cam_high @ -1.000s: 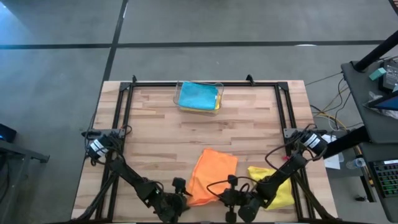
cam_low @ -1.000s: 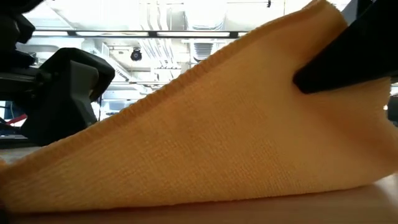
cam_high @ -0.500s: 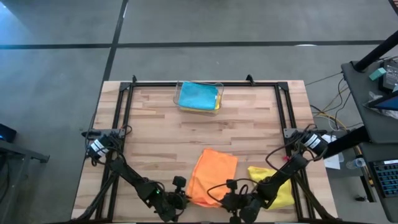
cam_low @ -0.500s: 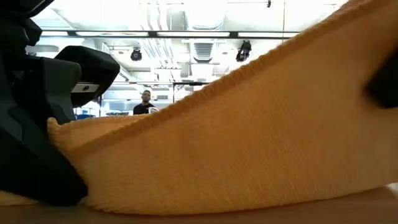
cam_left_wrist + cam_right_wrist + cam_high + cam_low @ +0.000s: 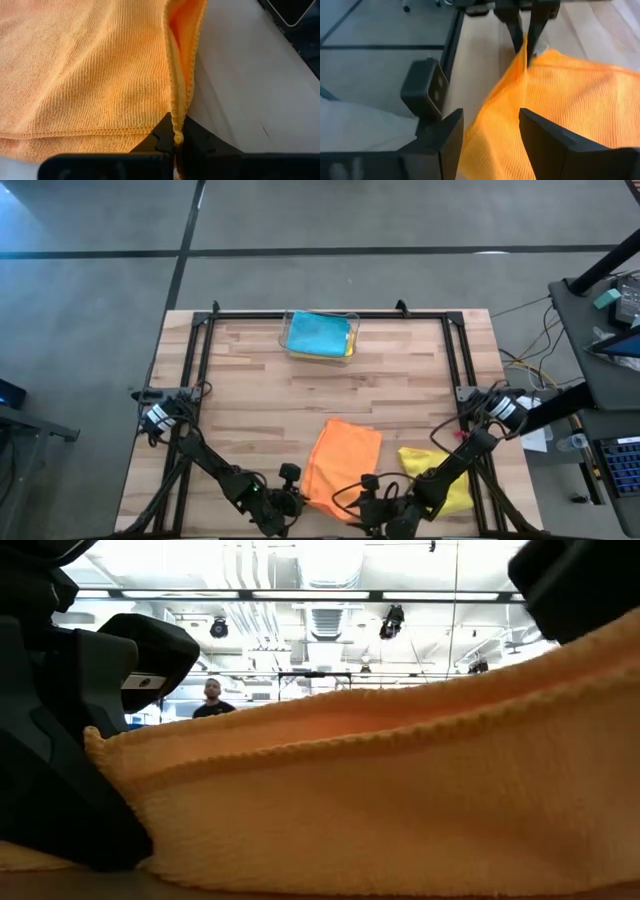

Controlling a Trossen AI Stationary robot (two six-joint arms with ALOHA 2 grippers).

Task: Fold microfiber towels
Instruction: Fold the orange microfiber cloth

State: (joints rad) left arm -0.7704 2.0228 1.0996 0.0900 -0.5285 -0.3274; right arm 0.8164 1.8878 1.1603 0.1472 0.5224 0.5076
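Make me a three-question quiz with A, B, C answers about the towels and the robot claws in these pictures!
1. Where is the light blue towel?
A. In the clear bin
B. On the floor
C. Under the orange towel

2. How many towels lie flat beside the orange one?
A. Three
B. None
C. One

3. What is the left gripper doing?
A. Hanging open
B. Pinching the orange towel's edge
C. Holding the bin

Answers: 1 A, the blue shows inside the bin. 2 C, only the yellow towel. 3 B, its jaws are shut on the hem; the right gripper stands open.

One orange towel (image 5: 340,460), two yellow towels (image 5: 440,475), one blue towel (image 5: 318,333), one clear bin (image 5: 350,330), two arms.
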